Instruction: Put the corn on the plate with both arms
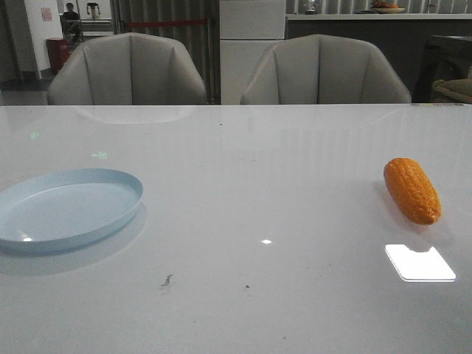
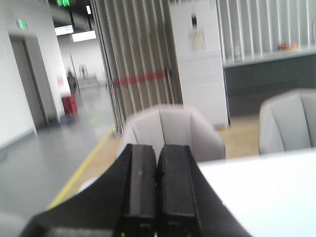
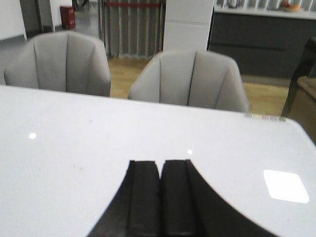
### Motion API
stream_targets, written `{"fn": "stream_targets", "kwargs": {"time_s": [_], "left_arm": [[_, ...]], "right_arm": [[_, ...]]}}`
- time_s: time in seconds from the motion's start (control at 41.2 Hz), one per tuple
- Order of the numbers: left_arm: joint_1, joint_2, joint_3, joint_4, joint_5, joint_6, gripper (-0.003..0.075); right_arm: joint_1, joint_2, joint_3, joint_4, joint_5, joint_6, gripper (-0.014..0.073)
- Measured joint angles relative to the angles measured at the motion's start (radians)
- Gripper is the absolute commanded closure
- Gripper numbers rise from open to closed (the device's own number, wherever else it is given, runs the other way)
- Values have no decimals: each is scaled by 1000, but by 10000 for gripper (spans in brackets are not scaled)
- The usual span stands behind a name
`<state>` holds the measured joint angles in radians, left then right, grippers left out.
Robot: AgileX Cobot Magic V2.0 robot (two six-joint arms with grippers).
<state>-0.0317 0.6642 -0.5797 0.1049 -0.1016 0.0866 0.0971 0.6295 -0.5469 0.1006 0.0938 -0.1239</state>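
The orange corn [image 1: 412,190] lies on the white table at the right in the front view, its narrow end toward the near right. The pale blue plate [image 1: 66,206] sits at the left, with nothing on it. Neither arm shows in the front view. My left gripper [image 2: 158,148] is shut and empty, raised and pointing past the table's edge at the chairs. My right gripper [image 3: 160,163] is shut and empty, above bare table. Neither wrist view shows the corn or the plate.
Two grey chairs [image 1: 129,70] [image 1: 324,70] stand behind the table's far edge. A bright light reflection [image 1: 419,262] lies on the table just in front of the corn. A small dark mark [image 1: 167,279] is on the near table.
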Motion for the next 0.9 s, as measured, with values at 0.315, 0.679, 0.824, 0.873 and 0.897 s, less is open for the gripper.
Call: {"fn": "stream_targets", "kwargs": {"time_s": [0.315, 0.679, 0.824, 0.873, 0.897], "left_arm": [[0, 205, 0, 0, 203, 0, 627], [0, 273, 0, -4, 227, 0, 127], [0, 309, 0, -29, 221, 0, 168], [0, 322, 0, -57, 221, 0, 190], [0, 331, 0, -73, 221, 0, 196]], "right_arm": [[0, 239, 0, 0, 2, 0, 545], [0, 315, 0, 0, 58, 0, 109], [0, 321, 0, 0, 59, 0, 109], [0, 321, 0, 0, 59, 0, 109], [0, 322, 0, 0, 60, 0, 109]]}}
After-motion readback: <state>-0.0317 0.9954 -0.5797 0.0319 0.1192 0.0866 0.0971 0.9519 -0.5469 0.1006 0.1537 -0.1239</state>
